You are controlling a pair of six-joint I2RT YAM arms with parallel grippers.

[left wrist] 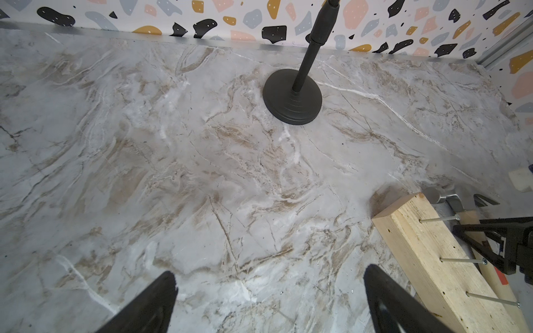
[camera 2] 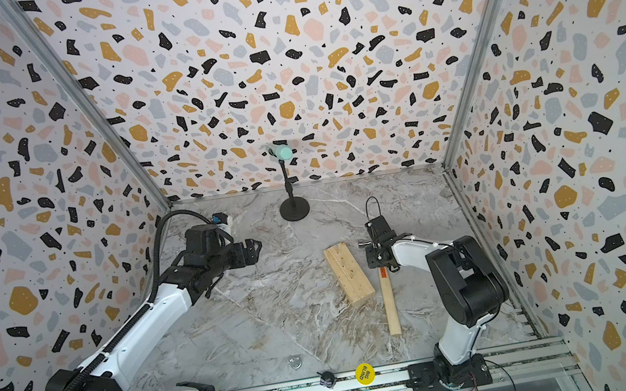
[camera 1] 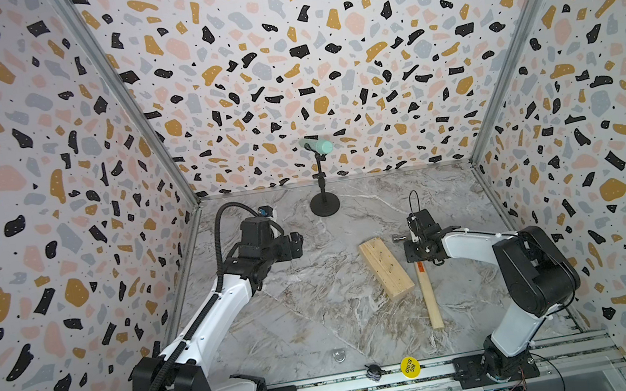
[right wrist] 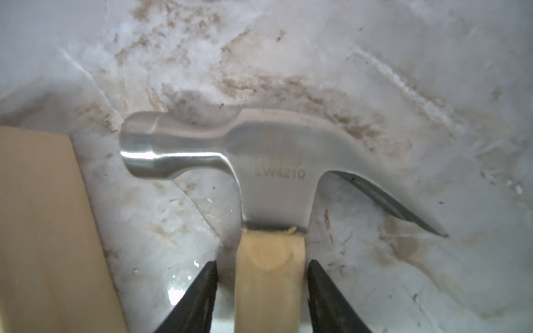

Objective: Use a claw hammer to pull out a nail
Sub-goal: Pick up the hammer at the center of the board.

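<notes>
Wooden-handled hammer (right wrist: 271, 161) lies beside block (camera 1: 387, 267); right gripper (right wrist: 262, 266) straddles handle below head, seemingly loose; left gripper (left wrist: 268, 281) hovers, jaws wide apart.

— Where's the left arm (camera 1: 211, 316)?
— Stretched forward, raised above the tabletop (camera 1: 311, 310). The left gripper (camera 1: 299, 244) slants downward, jaws spread wide, holding nothing.
— And the right arm (camera 1: 474, 244)?
— Elbow bent, forearm reaching inward, wrist turned down. The right gripper (right wrist: 262, 266) points at the tabletop, jaws partly apart.
</notes>
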